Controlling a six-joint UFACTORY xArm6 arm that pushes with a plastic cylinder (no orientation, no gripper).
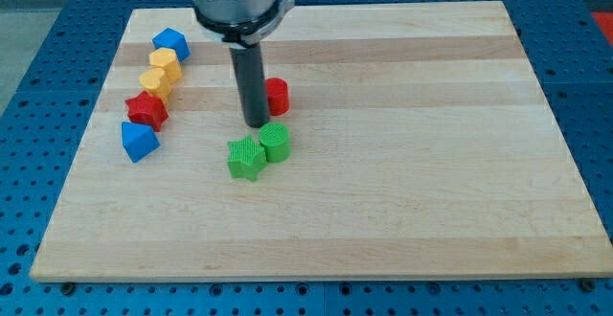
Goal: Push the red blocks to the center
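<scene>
A red round block (277, 96) lies near the board's middle, partly hidden behind my dark rod. My tip (256, 124) stands just left of and below it, touching or nearly touching it. A red star-shaped block (147, 110) lies at the view's left, apart from my tip. A green round block (275, 142) and a green star-shaped block (247, 157) lie just below my tip.
At the view's left, a blue block (170, 43), two yellow blocks (164, 63) (154, 81) and a second blue block (139, 141) form a line with the red star. The wooden board (431, 163) sits on a blue perforated table.
</scene>
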